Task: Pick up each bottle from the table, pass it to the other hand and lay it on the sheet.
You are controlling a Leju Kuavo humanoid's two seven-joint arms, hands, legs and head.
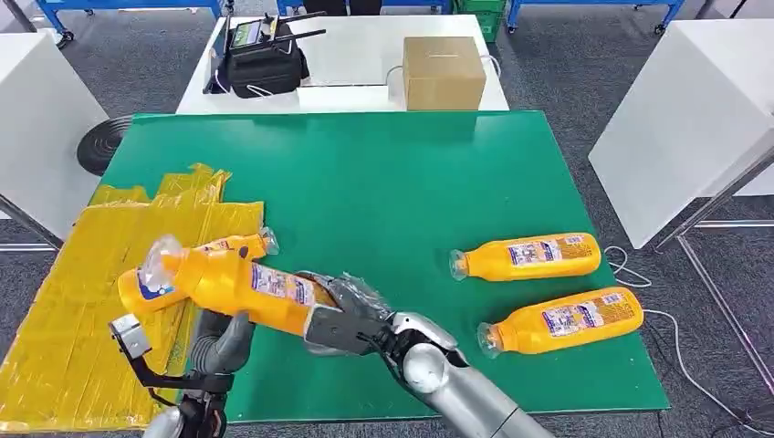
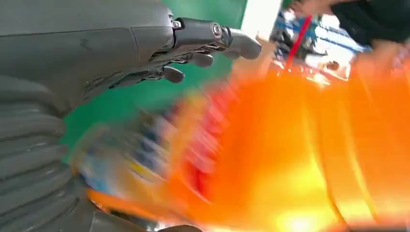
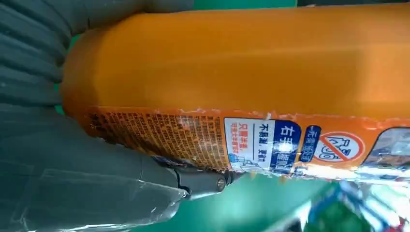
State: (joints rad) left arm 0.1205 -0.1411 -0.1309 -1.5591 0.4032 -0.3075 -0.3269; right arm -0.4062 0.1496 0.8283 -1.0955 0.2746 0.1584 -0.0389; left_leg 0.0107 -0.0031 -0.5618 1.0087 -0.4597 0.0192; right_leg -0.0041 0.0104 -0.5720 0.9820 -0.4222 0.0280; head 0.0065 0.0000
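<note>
In the head view, the right hand (image 1: 351, 318) holds an orange bottle (image 1: 239, 284) by its base end, with the fingers wrapped around it. The held bottle is tilted, with its clear cap pointing toward ten o'clock, above the green mat (image 1: 383, 182). The left hand (image 1: 219, 345) is just below the held bottle, at about six o'clock from its middle, with the fingers pointing up; whether it touches the bottle I cannot tell. Behind the held bottle, a second bottle (image 1: 228, 246) lies on the yellow sheet (image 1: 82, 301), at the sheet's edge next to the mat. Two more bottles lie on the mat at three o'clock from the right hand: the far bottle (image 1: 529, 256) and the near bottle (image 1: 564, 321), both with caps toward nine o'clock. On the white table (image 1: 356, 59) behind the mat stand a black device (image 1: 265, 59) and a cardboard box (image 1: 444, 71).

In the left wrist view, the left hand (image 2: 145, 58) has its fingers (image 2: 203, 58) stretched out and apart, holding nothing. The orange bottle (image 2: 290, 154) is close to it, very blurred.

In the right wrist view, the right hand (image 3: 96, 193) grips the orange bottle (image 3: 241, 63); the fingers press under the printed label (image 3: 270, 140).
</note>
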